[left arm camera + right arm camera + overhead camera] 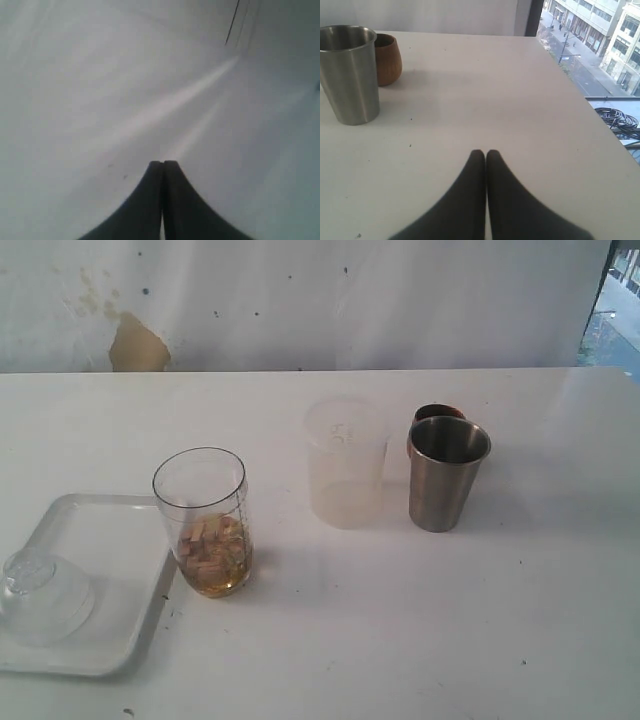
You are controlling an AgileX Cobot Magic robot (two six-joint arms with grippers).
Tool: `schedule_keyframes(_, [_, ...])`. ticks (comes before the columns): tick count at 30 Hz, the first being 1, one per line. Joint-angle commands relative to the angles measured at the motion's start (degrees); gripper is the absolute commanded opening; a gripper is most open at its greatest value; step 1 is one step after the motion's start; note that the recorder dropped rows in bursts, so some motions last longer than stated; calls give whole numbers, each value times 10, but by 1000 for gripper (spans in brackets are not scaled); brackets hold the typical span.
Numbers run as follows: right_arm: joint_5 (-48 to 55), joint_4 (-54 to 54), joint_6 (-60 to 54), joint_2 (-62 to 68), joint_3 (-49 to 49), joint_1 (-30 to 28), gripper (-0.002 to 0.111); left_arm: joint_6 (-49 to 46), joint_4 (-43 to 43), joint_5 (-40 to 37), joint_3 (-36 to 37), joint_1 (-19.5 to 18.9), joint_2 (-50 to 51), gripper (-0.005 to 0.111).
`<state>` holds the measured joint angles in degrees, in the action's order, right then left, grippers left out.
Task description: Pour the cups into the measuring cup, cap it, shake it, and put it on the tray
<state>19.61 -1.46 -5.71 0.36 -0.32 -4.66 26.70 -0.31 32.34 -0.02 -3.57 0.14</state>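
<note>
The clear measuring cup (pixel 203 521) stands upright beside the white tray (pixel 90 640), with pale chunks in amber liquid at its bottom. Right of it stand the frosted tumbler (pixel 346 462) and the steel cup (pixel 446 472) (pixel 349 74), and the brown wooden cup (pixel 438 413) (pixel 387 58) peeks out behind the steel one. A clear domed lid (pixel 42 592) lies on the tray. Neither arm shows in the exterior view. My left gripper (pixel 163 163) is shut and empty over bare white surface. My right gripper (pixel 485 153) is shut and empty, well short of the steel cup.
The white table (pixel 400 620) ends at a far edge against a stained white wall (pixel 138 344). In the right wrist view the table's side edge (pixel 580 95) drops off to a window with a street below.
</note>
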Motion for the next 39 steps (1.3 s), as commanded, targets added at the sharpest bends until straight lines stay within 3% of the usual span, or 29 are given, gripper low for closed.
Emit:
schedule_keyframes(1, [-1, 0, -5, -4, 3, -4, 0, 88, -5, 94, -37, 3, 0, 0])
schedule_keyframes(5, [-1, 0, -2, -4, 3, -4, 0, 31, 38, -37, -187, 3, 69, 0])
schedule_keyframes(11, [-1, 0, 4, -4, 3, -4, 0, -3, 106, -161, -377, 3, 241, 0])
schedule_keyframes(16, [-1, 0, 4, -4, 3, -4, 0, -172, 126, -272, -471, 3, 385, 0])
schedule_keyframes(20, [-1, 0, 4, -4, 3, -4, 0, -190, 126, -376, -521, 3, 502, 0])
schedule_keyframes(22, [-1, 0, 4, -4, 3, -4, 0, -201, 140, -452, -545, 3, 560, 0])
schedule_keyframes(27, [-1, 0, 4, -4, 3, -4, 0, -209, 218, -723, -631, 3, 683, 0])
schedule_keyframes(30, [-1, 0, 4, -4, 3, -4, 0, -228, 189, -865, -684, 3, 743, 0])
schedule_keyframes(33, [-1, 0, 4, -4, 3, -4, 0, -312, 100, -947, -709, 3, 790, 0])
schedule_keyframes(36, [-1, 0, 4, -4, 3, -4, 0, -388, 20, -958, -698, 3, 816, 2])
schedule_keyframes(39, [-1, 0, 4, -4, 3, -4, 0, -459, -49, -932, -657, 3, 830, 18])
